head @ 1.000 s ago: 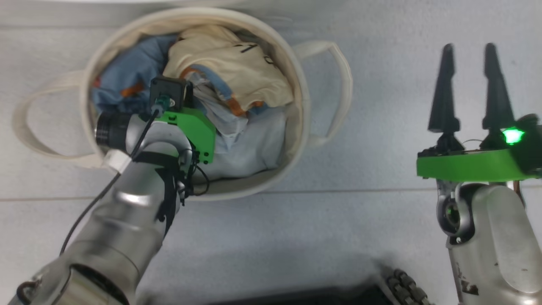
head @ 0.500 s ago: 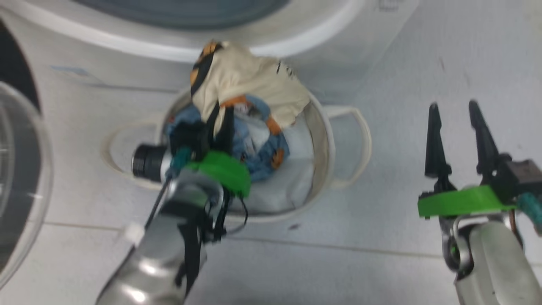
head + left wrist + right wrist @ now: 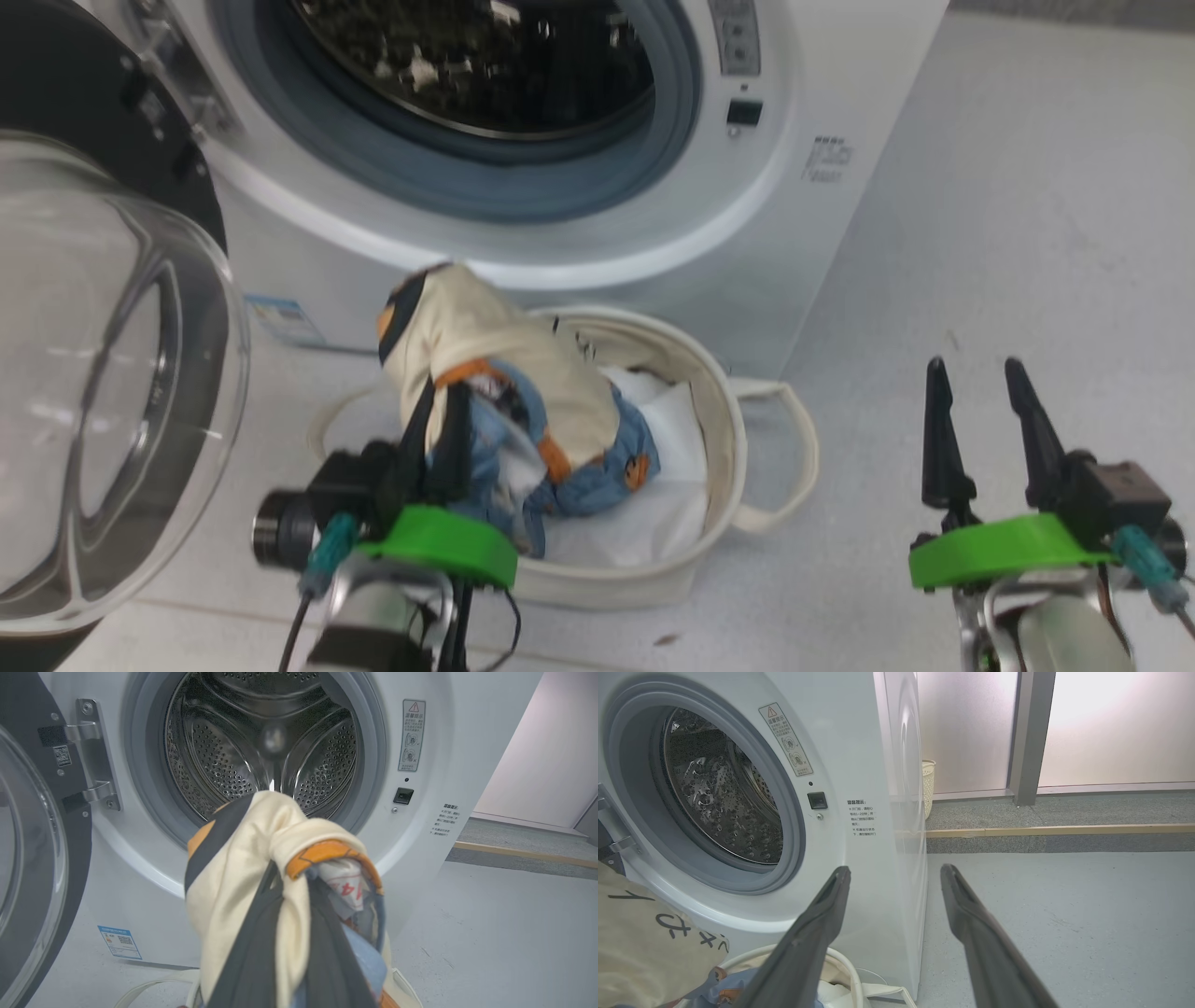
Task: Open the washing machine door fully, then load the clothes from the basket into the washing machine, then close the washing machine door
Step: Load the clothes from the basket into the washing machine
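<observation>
The washing machine [image 3: 822,84] stands ahead with its steel drum mouth [image 3: 266,742] uncovered. The washing machine door [image 3: 103,373] hangs swung out at the left, glass bowl towards me. My left gripper [image 3: 443,415] is shut on the clothes [image 3: 495,364], a cream and blue bundle with orange trim held above the basket [image 3: 724,439]. In the left wrist view the clothes [image 3: 233,872] hang in front of the drum's lower rim. The white lining sheet [image 3: 653,513] lies in the basket. My right gripper [image 3: 973,373] stands open to the basket's right, holding nothing.
A blue label [image 3: 280,317] sits low on the machine's front. Bare grey floor [image 3: 1027,205] spreads right of the machine. In the right wrist view a woven cream bin [image 3: 928,784] stands behind the machine, by a raised floor step [image 3: 1064,830] and frosted panels.
The head camera has tilted up from the basket to the machine. My left gripper has risen out of the basket with the clothes bundle in it. The right gripper stays open.
</observation>
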Motion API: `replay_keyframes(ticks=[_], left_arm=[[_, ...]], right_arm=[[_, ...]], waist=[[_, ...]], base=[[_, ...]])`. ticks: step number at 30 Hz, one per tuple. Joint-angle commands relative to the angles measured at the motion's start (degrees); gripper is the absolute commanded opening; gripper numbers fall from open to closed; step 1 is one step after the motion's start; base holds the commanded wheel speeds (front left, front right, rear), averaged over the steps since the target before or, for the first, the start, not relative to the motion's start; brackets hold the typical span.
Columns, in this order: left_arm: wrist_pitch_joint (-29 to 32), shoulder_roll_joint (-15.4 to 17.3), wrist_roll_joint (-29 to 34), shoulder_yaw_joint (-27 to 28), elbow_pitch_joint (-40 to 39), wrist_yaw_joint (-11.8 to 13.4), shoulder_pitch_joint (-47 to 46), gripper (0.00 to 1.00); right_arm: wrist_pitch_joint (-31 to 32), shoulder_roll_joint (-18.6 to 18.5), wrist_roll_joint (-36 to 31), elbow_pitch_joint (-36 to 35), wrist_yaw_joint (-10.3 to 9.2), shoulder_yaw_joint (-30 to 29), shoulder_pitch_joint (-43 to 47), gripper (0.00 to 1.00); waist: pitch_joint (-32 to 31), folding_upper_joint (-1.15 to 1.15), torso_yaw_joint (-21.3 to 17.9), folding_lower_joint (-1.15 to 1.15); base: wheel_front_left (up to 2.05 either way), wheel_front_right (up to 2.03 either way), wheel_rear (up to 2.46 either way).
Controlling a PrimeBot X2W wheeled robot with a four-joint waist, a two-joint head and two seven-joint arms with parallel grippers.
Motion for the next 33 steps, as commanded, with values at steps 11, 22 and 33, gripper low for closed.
replay_keyframes(ticks=[11, 22, 33], left_arm=[[-0.67, 0.82, -1.69, 3.68, -5.95, -0.3, 2.11, 0.0], [-0.68, 0.81, -2.39, 9.67, -4.41, -1.29, -11.95, 0.0], [-0.68, 1.32, 2.09, 17.48, 1.99, -4.66, -32.77, 0.0]], right_arm=[[-0.29, 0.92, 1.21, -2.17, 0.24, 1.79, 1.01, 1.0], [-0.29, 0.95, 1.98, -4.29, 0.24, 2.39, -3.95, 1.0], [-0.29, 0.96, 3.76, -6.24, 0.24, 3.28, -9.6, 1.0]], waist=[[-2.2, 0.0, -1.74, 0.01], [9.07, 0.0, -5.73, 0.01], [22.58, 0.0, -10.31, 0.01]], base=[[0.0, 0.0, 0.0], [0.0, 0.0, 0.0], [0.0, 0.0, 0.0]])
